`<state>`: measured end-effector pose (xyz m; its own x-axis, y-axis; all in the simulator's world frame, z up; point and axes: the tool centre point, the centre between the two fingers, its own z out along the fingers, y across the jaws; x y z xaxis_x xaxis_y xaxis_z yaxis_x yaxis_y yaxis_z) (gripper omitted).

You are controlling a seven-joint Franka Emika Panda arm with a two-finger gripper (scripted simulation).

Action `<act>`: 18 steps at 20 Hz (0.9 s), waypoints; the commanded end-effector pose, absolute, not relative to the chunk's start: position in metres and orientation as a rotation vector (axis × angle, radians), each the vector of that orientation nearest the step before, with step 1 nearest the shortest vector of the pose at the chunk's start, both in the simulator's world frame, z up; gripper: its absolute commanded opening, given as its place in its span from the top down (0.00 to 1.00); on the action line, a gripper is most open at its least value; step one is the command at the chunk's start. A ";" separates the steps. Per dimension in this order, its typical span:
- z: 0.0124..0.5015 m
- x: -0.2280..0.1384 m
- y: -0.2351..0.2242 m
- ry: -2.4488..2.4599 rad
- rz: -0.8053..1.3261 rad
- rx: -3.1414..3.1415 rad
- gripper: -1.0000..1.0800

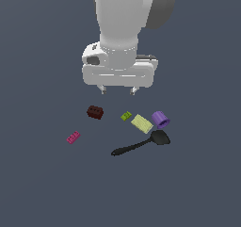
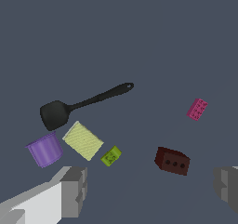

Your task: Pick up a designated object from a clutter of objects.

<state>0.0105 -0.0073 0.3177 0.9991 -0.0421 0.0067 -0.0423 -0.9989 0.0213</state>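
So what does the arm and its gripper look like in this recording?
A smooth white arm with a grey rounded joint cap. It ends in a wide white gripper body with a dark inset and two short grey blocky fingers. No cables or markings show.

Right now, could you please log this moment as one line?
gripper: open, above clutter, holding nothing | black long-handled spatula: flat on surface, untouched

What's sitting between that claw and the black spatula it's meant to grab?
In the exterior view, the small green brick and pale yellow block lie between the open claw and the spatula.
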 end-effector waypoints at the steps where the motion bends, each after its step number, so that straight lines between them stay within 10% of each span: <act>1: 0.318 0.010 -0.007 -0.066 0.010 3.119 0.04; 18: 0.321 0.017 0.028 -0.008 0.022 3.140 0.04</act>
